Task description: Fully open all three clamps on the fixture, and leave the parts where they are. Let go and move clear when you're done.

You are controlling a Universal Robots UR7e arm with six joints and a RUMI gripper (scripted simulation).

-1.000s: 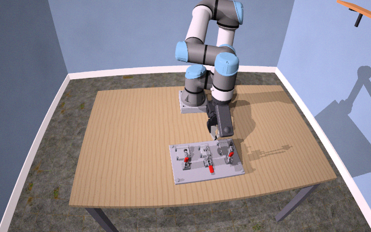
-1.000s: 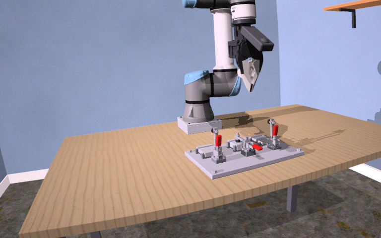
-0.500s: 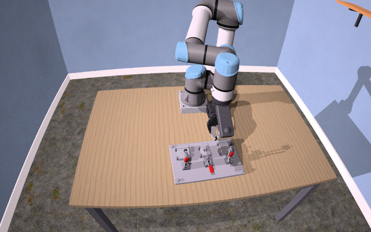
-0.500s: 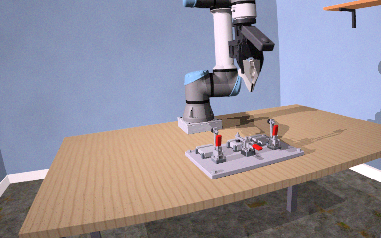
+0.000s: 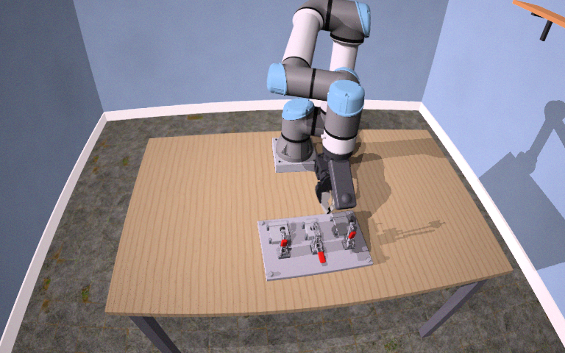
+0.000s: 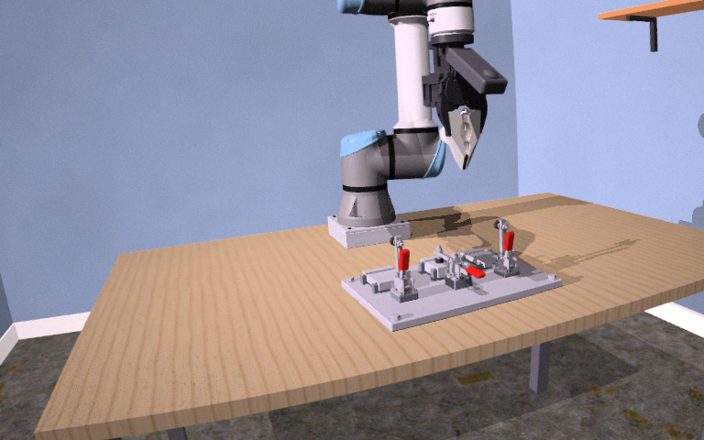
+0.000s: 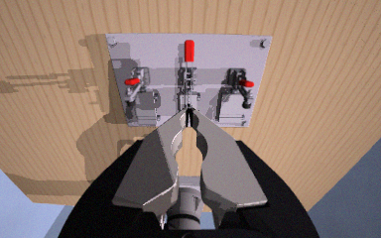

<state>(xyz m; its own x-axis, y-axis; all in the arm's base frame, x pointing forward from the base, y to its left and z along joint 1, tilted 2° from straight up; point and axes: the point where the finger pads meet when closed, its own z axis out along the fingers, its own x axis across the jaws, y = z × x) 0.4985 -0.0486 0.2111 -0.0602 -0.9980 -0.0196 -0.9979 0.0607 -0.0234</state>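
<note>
Below and out in front of our fingertips sits the fixture plate (image 5: 299, 268) (image 6: 441, 305) (image 7: 159, 55), so, going left to right as the top view has it: the left clamp (image 5: 283, 251) (image 6: 403, 288) (image 7: 237, 76) has its red handle and arm standing up, swung off the left part (image 5: 278, 231) (image 6: 379, 279) (image 7: 231, 106), which sits in its nest of little stops. Nearer our fingers' line, the middle clamp (image 5: 317, 245) (image 6: 458, 280) (image 7: 188, 76) is the holdout, handle down and pointing away from us, arm over the middle part (image 6: 432, 267). The right clamp (image 5: 349, 243) (image 6: 506, 267) (image 7: 142, 76) is up too, clear of the right part (image 5: 343, 219) (image 6: 485, 259) (image 7: 145, 109).

Our gripper (image 5: 328, 211) (image 6: 464, 167) (image 7: 189, 109) has its tips together with nothing pinched, hanging well above the plate.

Under it all we've got a wood-grain table (image 5: 187, 208) (image 6: 207, 336) (image 7: 317, 89), with blue walls (image 5: 249, 49) (image 6: 181, 104) behind the fingers, mottled dark floor (image 5: 74, 232) (image 6: 571, 394) way below them, and an orange shelf (image 5: 541, 12) (image 6: 654, 9) off to the far right, higher than our tips.

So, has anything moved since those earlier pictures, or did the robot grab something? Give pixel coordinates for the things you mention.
Nothing visibly changed. The end effector (image 5: 328, 212) (image 6: 464, 167) (image 7: 189, 109) hangs in the same spot above the table (image 5: 187, 249) (image 6: 233, 336) (image 7: 317, 99), shut and holding nothing; the clamps' red handles (image 5: 321, 257) (image 6: 475, 271) (image 7: 190, 51) stand as they did.
</note>
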